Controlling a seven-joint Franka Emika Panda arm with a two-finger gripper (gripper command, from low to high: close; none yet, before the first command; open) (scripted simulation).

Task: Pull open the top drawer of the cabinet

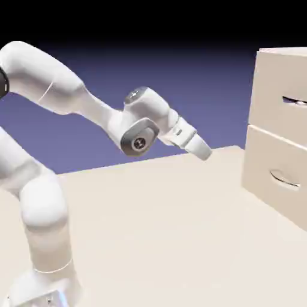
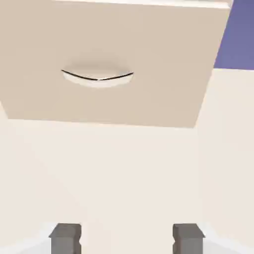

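Small dark-grey fingertips of the white two-finger pincer (image 2: 127,239) stand wide apart, nothing between them. The beige, flat-fronted top drawer (image 1: 270,99) sits shut in the upper half of the box-shaped beige cabinet (image 1: 288,50), at the exterior view's right edge of the pale bench (image 1: 150,228). Its thin, curved silver-grey handle (image 1: 294,101) is well apart from the pincer, which tilts down towards the bench. Below it, the lower drawer (image 2: 158,94) carries a matching curved handle (image 2: 97,82), and that one seems to fill the hand view; advancing on this line could hook the wrong drawer. Reaching up without levelling may drive the fingertips into the front, or let the slim handle slip out.
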